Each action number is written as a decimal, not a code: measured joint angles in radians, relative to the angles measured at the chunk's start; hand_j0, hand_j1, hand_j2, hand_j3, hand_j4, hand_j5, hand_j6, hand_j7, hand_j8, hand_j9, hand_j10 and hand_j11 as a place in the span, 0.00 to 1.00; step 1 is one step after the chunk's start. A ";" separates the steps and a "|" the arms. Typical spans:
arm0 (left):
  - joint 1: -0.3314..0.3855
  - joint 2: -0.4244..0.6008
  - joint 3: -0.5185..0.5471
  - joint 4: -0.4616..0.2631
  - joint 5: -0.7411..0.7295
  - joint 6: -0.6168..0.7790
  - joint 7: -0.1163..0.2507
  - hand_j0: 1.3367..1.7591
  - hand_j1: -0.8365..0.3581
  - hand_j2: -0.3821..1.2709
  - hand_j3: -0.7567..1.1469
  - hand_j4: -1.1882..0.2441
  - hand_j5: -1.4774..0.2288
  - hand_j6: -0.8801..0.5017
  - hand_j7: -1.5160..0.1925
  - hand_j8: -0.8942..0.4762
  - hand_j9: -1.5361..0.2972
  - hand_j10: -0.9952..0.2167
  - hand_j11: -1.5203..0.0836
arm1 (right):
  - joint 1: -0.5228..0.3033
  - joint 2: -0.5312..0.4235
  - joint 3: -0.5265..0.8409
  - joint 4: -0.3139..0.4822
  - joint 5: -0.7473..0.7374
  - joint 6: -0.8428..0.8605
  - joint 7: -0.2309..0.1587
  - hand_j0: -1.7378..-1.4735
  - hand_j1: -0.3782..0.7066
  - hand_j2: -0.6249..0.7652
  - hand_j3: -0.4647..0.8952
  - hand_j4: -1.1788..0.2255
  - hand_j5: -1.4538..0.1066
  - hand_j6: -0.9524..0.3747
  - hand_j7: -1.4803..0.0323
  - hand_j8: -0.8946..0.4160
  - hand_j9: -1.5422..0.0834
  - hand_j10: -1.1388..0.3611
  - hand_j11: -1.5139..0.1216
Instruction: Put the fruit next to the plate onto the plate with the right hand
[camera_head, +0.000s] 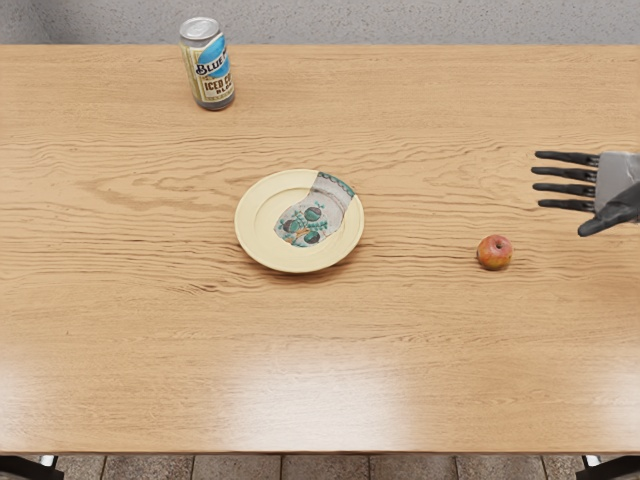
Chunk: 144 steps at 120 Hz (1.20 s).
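A wooden table (150, 330) with a pale grain fills the view, its far edge running along the top and its near edge along the bottom. Three things stand directly on it. A cream plate (256, 215) sits near the middle. From the plate, a blue and white drink can (208, 63) stands upright at 11 o'clock, well apart, near the far edge. A small red apple (494, 252) rests between 3 and 4 o'clock of the plate, apart from it.

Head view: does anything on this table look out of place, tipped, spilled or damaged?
No: the patterned stocking on the plate is a printed decoration, its top ending at the rim. The can stands upright, the apple sits intact right of the plate, and nothing is spilled.
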 joint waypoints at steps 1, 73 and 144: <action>0.000 0.000 0.000 0.000 0.000 0.000 0.000 0.76 0.98 0.23 0.40 0.82 0.86 0.63 0.88 0.65 0.83 0.81 0.94 | 0.002 0.002 0.000 0.000 -0.001 0.000 -0.002 0.30 0.03 0.45 0.34 0.84 0.93 0.72 0.98 0.68 0.95 0.76 0.93; 0.000 0.000 0.000 0.000 0.000 0.000 0.000 0.76 0.98 0.23 0.40 0.82 0.86 0.63 0.88 0.64 0.83 0.81 0.94 | -0.006 0.188 0.123 0.313 -1.153 -0.350 -0.052 0.30 0.05 0.45 0.34 0.82 0.91 0.70 0.96 0.66 0.93 0.74 0.91; 0.000 0.000 0.000 0.000 0.000 0.000 0.000 0.76 0.98 0.23 0.40 0.82 0.86 0.63 0.88 0.64 0.83 0.81 0.94 | -0.193 0.324 0.064 0.364 -1.442 -0.682 -0.056 0.30 0.18 0.43 0.34 0.74 0.81 0.61 0.86 0.57 0.84 0.66 0.81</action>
